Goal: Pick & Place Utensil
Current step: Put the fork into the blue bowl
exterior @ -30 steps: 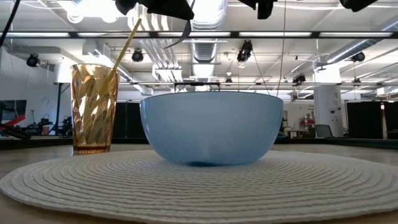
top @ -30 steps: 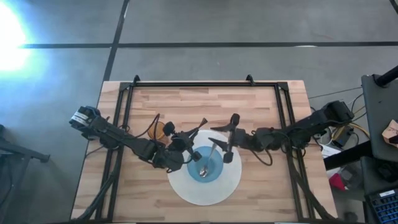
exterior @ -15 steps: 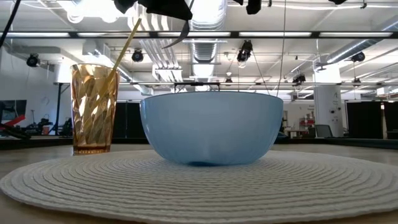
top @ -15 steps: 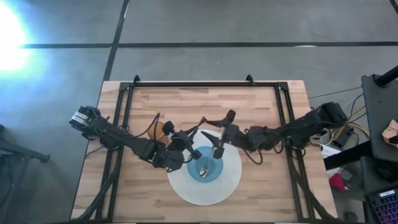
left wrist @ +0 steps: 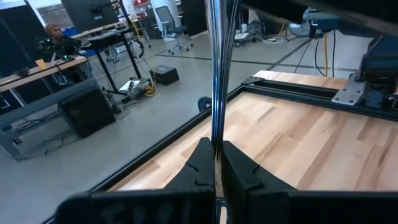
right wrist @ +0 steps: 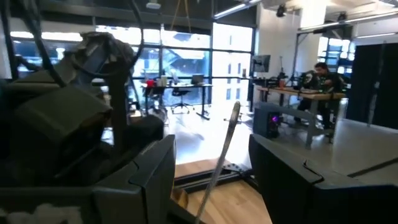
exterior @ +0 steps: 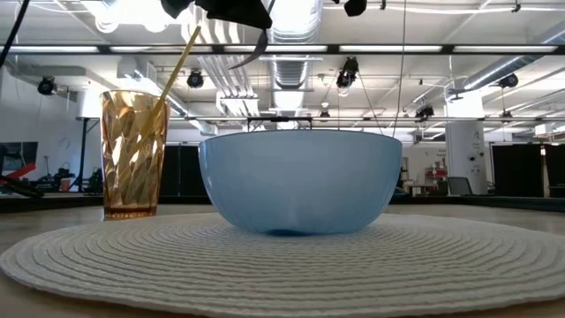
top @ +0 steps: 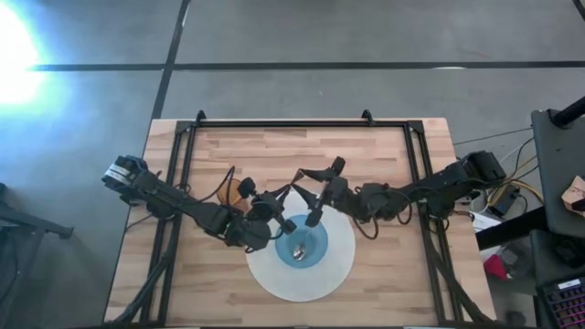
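Table (top: 366,151): wooden top in a black frame; a round pale placemat (top: 334,270) lies toward its front edge.
Bowl (top: 302,245): blue, set on the placemat; a metal spoon (top: 300,245) lies inside it, seen from above.
Glass (exterior: 132,155): amber, ribbed, upright just beside the bowl at the mat's edge; a thin stick (exterior: 179,62) leans out of it.
Left gripper (top: 274,203): above the bowl's rim, between glass and bowl; jaws pinched tight on a slim metal utensil handle (left wrist: 216,74), which rises straight up from between the fingers in the left wrist view.
Right gripper (top: 315,194): facing the left gripper over the far side of the bowl; jaws part open, nothing between them. Its wrist view shows the held handle just ahead, in line with the gap between its fingers (right wrist: 155,174).
Contact: cannot tell whether the right fingers touch the handle.
Background: a person sits at a desk in the room beyond.
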### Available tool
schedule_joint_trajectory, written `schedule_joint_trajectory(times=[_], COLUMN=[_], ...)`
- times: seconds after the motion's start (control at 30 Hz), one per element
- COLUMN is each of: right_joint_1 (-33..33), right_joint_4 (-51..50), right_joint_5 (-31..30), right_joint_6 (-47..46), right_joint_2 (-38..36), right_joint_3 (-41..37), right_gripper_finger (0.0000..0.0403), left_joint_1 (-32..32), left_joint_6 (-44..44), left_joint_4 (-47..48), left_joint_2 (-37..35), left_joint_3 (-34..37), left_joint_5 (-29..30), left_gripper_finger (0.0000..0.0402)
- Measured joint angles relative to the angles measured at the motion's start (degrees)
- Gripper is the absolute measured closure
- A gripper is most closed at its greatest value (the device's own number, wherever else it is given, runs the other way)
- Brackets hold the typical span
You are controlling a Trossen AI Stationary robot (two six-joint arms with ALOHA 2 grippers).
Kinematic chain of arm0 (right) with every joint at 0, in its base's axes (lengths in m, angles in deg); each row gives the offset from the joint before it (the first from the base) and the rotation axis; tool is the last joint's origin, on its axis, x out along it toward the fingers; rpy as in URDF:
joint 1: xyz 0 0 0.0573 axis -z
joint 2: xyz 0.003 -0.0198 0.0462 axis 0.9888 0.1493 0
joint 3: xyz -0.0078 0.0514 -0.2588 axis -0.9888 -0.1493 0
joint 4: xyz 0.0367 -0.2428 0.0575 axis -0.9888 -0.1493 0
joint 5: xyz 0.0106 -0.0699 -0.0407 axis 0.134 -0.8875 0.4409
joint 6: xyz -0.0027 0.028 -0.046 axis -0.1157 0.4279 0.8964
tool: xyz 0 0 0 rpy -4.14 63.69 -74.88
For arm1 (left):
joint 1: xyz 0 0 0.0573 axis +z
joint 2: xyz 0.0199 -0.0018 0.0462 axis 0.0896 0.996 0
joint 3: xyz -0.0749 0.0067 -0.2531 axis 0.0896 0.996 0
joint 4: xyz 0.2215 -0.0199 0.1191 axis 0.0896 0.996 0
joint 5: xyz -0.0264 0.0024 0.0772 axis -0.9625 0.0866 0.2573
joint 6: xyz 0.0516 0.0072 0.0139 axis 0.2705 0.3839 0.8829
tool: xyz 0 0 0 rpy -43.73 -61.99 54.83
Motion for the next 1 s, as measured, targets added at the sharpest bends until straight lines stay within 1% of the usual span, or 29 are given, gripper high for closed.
schedule_joint_trajectory(times=[0.13,0.3,0.53,0.63,0.87,1.0], right_joint_1=[0.11,0.58,1.06,1.05,1.03,1.01], right_joint_4=[-0.35,-0.17,-0.37,-0.41,-1.26,-1.67], right_joint_5=[-0.74,-0.78,-0.76,-0.76,-0.54,-0.09], right_joint_6=[0.03,0.22,0.00,-0.02,-0.44,-0.56], right_joint_2=[0.46,0.22,0.17,0.17,0.15,0.15], right_joint_3=[0.34,-0.30,-0.31,-0.33,-0.33,-0.33], right_gripper_finger=[0.0213,0.0245,0.0287,0.0310,0.0382,0.0391], left_joint_1=[0.00,0.00,0.00,0.00,0.02,0.04], left_joint_6=[0.04,1.90,2.66,2.66,2.99,2.99], left_joint_4=[0.21,0.33,0.36,0.37,0.55,0.68], left_joint_2=[0.00,0.00,0.01,0.25,0.46,0.50], left_joint_3=[0.00,0.00,0.00,0.00,0.00,0.00], left_joint_5=[0.74,0.80,-1.37,-1.32,-1.30,-1.61], left_gripper_finger=[0.0399,0.0399,0.0399,0.0399,0.0399,0.0399])
